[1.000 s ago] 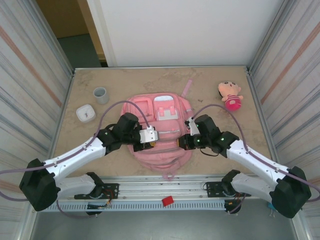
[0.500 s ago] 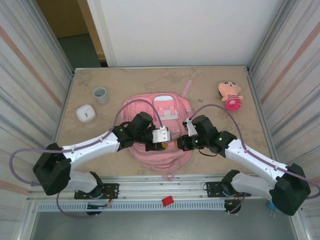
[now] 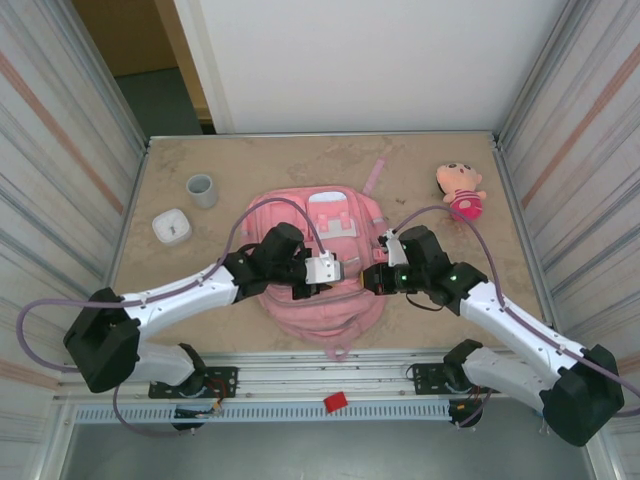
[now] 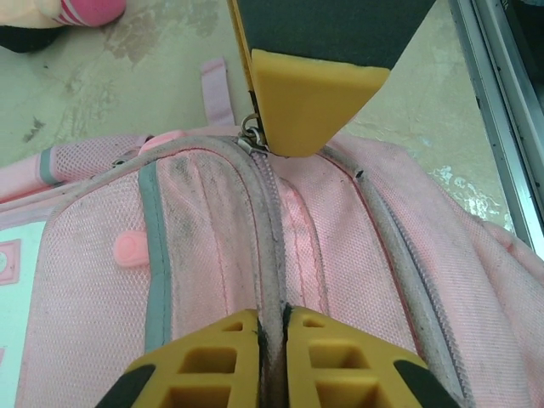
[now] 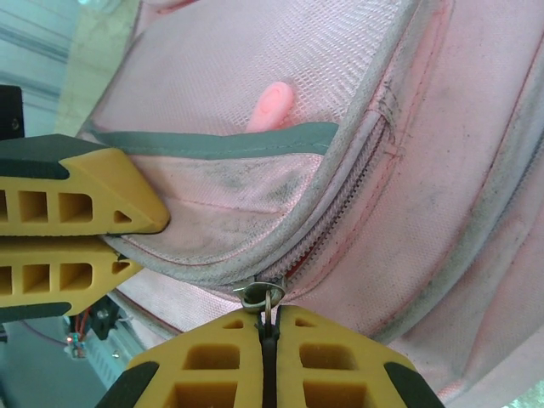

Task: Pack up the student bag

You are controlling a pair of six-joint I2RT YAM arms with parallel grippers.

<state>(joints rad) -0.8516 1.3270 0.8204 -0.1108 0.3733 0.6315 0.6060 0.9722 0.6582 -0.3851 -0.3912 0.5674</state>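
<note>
student bag (image 3: 322, 302) flat at my bench's (image 3: 250, 165) centre, my left fingers (image 4: 219, 359) clenched on its zip seam, my right fingers (image 5: 212, 365), at their 3 o'clock, pinching the zip pull (image 5: 262, 296), plush doll (image 3: 460, 190) at 2 o'clock

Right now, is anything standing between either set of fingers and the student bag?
Nothing visible. The left fingers pinch the student bag along its zipper seam, and the right fingers are shut on its metal zipper pull.
</note>
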